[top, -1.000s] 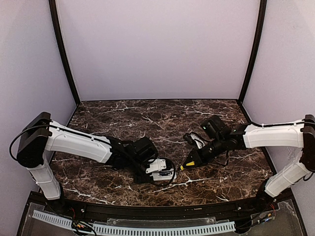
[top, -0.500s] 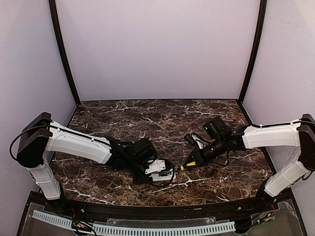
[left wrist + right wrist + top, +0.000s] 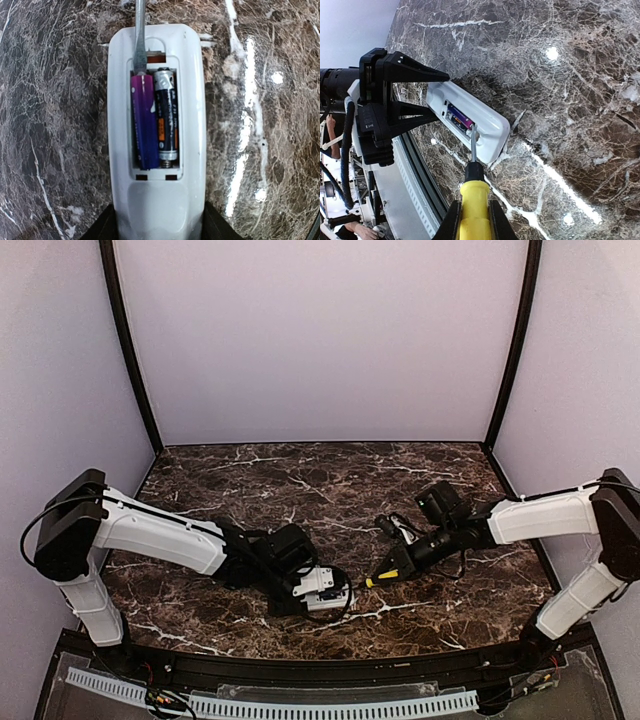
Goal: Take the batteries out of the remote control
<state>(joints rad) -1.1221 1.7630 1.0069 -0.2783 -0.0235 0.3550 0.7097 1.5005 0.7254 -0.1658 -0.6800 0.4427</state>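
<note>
The white remote control [image 3: 155,200] lies compartment-up on the marble, and my left gripper [image 3: 157,227] is shut on its near end with a black finger on each side. Two batteries sit side by side in the open compartment: a purple one [image 3: 144,122] and a dark one [image 3: 167,120] with an orange band. My right gripper [image 3: 474,222] is shut on the yellow handle of a screwdriver [image 3: 474,197]. Its metal shaft [image 3: 140,35] reaches into the compartment, with the tip at the far end of the purple battery. From above, the remote control [image 3: 325,592] and screwdriver [image 3: 383,577] meet near the table's front centre.
The dark marble table [image 3: 330,480] is closed in by pale walls at the back and both sides. A black rail [image 3: 330,670] runs along the near edge, close in front of the remote. Both arms stretch low across the front half of the table.
My left gripper has shifted the remote slightly left and toward the near edge. The right arm has dropped a little with the screwdriver. Both grips are unchanged.
</note>
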